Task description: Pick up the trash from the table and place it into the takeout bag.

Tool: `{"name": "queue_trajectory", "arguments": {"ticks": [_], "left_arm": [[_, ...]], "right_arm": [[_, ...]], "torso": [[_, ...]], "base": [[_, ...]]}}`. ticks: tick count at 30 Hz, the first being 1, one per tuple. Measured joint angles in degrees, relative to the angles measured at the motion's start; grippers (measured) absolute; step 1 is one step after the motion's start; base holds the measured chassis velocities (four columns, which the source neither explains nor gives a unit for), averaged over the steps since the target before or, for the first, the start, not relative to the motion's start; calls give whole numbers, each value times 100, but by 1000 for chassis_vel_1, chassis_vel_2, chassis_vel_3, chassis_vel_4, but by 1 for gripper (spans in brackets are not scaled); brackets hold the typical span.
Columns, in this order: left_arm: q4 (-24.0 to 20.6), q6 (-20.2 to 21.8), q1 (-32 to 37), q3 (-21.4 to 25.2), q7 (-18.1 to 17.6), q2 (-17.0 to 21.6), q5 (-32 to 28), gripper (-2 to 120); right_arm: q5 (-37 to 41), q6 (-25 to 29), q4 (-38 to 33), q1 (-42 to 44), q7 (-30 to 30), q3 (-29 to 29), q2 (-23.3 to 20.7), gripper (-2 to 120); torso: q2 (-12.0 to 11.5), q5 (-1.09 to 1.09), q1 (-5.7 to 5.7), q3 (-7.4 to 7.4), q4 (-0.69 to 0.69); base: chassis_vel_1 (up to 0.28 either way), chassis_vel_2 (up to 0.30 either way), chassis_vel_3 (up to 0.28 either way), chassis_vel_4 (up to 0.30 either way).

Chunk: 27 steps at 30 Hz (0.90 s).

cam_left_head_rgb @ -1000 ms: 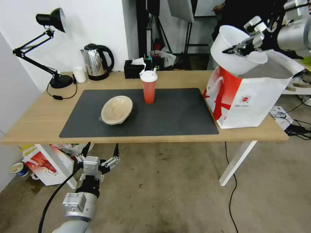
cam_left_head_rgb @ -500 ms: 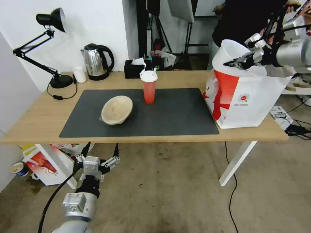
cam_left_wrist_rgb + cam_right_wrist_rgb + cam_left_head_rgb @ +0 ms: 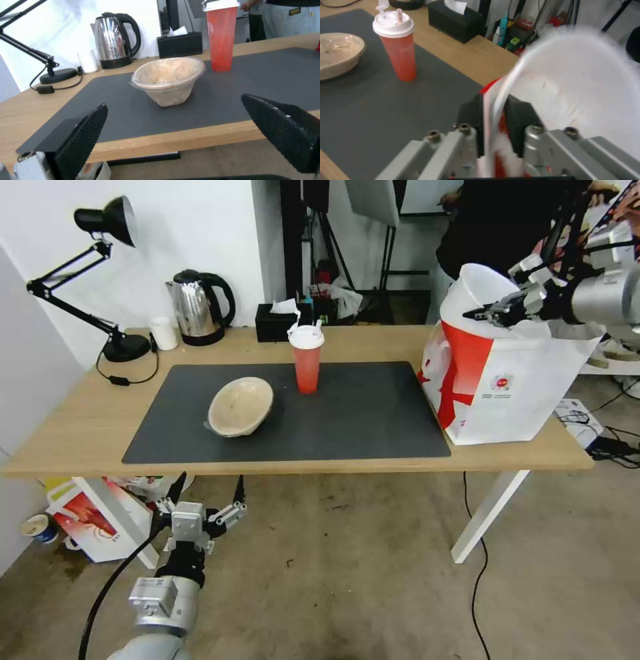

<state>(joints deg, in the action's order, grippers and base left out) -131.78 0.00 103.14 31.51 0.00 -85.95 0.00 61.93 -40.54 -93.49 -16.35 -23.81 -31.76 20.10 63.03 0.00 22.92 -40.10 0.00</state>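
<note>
My right gripper (image 3: 492,311) is opening on the rim of the wide white plastic bowl (image 3: 475,290), which stands tilted in the open mouth of the takeout bag (image 3: 510,393) at the table's right end. In the right wrist view its pads (image 3: 516,117) stand slightly apart around the bowl's rim (image 3: 506,85), with the bag's red band just below. The red cup (image 3: 307,359) with its white lid stands upright on the dark mat (image 3: 373,413); the beige bowl (image 3: 241,407) lies to its left. My left gripper (image 3: 203,508) is held open in front of the table, above the height of its top, facing the beige bowl (image 3: 168,80) and the cup (image 3: 221,37).
A kettle (image 3: 198,308), a small white cup (image 3: 163,333), a desk lamp (image 3: 100,280) and a black tissue box (image 3: 277,321) line the table's (image 3: 80,413) back edge. A red-and-white box (image 3: 93,517) sits on the floor at left. A person stands behind the bag.
My right gripper has come down with the white bowl, from above the takeout bag into its mouth. The left arm, cup and beige bowl have not moved.
</note>
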Motion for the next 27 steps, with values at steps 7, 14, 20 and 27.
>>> {"name": "queue_trajectory", "arguments": {"ticks": [7,14,20,27], "left_arm": [[0,0,0,0,0,0,0,100],[0,0,0,0,0,0,0,100],[0,0,0,0,0,0,0,100],[0,0,0,0,0,0,0,100]], "right_arm": [[178,48,19,-8,159,56,1,43],[247,42,62,-120,239,47,55,69],[247,30,73,-161,280,27,103,91],[247,10,119,-299,296,-65,131,100]], "torso": [[0,0,0,0,0],[0,-1,0,0,0],[0,-1,0,0,0],[0,-1,0,0,0]], "base": [[0,0,0,0],[0,0,0,0],[0,0,0,0],[0,0,0,0]]}}
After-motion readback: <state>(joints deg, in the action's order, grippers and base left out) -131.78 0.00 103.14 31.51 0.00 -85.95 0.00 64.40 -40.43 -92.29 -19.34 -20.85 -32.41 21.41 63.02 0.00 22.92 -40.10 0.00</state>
